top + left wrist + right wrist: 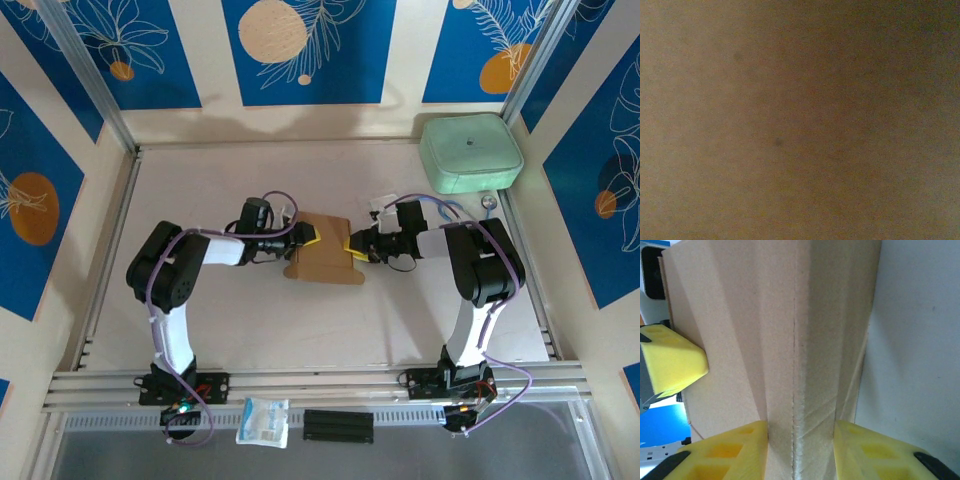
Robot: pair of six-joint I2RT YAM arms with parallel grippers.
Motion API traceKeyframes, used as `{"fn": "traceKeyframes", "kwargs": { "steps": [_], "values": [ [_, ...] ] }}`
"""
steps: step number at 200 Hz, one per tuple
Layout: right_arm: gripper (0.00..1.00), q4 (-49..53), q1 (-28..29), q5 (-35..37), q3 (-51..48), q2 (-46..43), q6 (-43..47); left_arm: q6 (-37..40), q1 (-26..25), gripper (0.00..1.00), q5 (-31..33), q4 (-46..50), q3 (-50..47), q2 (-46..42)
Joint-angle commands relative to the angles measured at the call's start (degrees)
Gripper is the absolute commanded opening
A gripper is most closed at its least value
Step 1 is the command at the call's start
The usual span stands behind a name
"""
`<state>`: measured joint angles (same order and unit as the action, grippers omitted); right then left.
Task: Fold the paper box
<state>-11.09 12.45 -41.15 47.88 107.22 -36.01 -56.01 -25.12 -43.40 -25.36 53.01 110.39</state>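
Paper box (325, 262): right tool (800, 434) pinching creased ridge; left tool (308, 237) seemingly touching edge, grip cannot tell.

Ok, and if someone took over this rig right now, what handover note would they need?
Box: between the two grippers, partly folded, with a raised crease along its right side.
Left gripper: at the box's left edge, its camera pressed up against cardboard. Whether it is gripping cannot be told.
Right gripper: fingers shut on the raised crease.
Done: at least one fold is creased and pinched.
Left: it does not look like a finished box yet, so the walls probably need raising and the flaps tucking.
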Motion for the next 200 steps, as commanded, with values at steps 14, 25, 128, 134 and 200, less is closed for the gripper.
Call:
{"fn": "traceKeyframes", "kwargs": {
  "steps": [14, 25, 128, 134, 200],
  "values": [
    [0.5, 6.38, 1.0, 3.48, 0.66, -1.88, 0.22, 4.47, -0.54, 0.49, 1.73, 9.94, 3.1, -5.29],
    [0.6, 8.23, 1.31, 5.19, 0.57, -4.79, 0.24, 5.65, -0.51, 0.44, 2.7, 12.95, 3.55, -6.66],
    [0.99, 10.89, 34.78, 55.96, 0.34, -35.76, 52.89, -2.46, 3.31, 0.35, 12.26, 30.26, 6.19, -19.95],
    [0.99, 7.59, 37.36, 57.38, -0.93, -35.17, 59.65, -3.22, 3.37, 0.34, 12.78, 30.7, 6.35, -20.48],
    [0.99, -25.67, 41.1, 74.33, -2.67, -18.38, 89.52, -6.43, 3.94, 0.34, 16.7, 33.22, 6.06, -25.22]
  ]
}}
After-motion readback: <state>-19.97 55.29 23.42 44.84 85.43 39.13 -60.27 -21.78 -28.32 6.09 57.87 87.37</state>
